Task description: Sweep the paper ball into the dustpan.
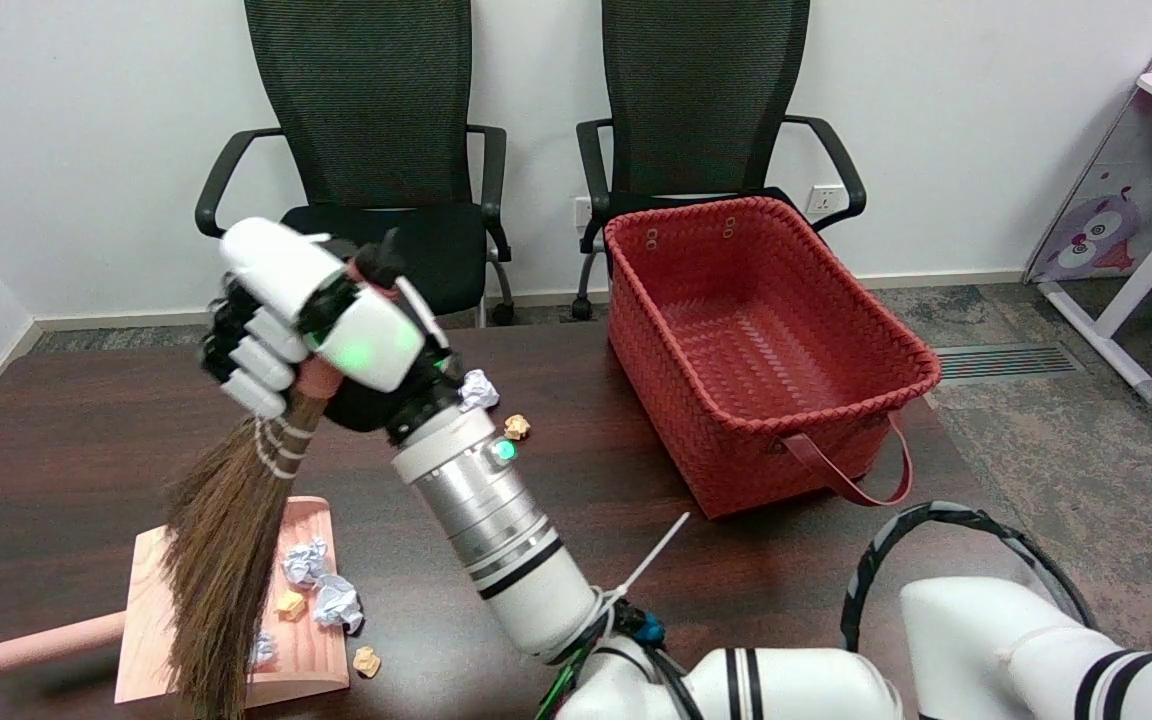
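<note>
1. Paper balls, small crumpled wads of white and tan paper: three white ones (321,585) and a tan one (289,604) lie on the pink dustpan; a tan scrap (367,661) sits just off its near right corner; another white ball (477,389) and a tan one (516,427) lie further back on the dark brown table (56,450), beside the forearm.
2. Handling, as judged: the wads look very light and soft, apt to roll or skip away under a hard stroke; they need no grasp, only a gentle push from the bristles.
3. Brown straw hand broom (226,560): its bristles look springy and hang over the flat pink dustpan (306,650), whose handle points left.
4. Right hand (316,330), black and white: fingers are wrapped closed around the broom's pink handle just above the white bindings, a sensible hold for short, controlled strokes.
5. Red woven basket (766,350) stands apart at the table's right.
</note>
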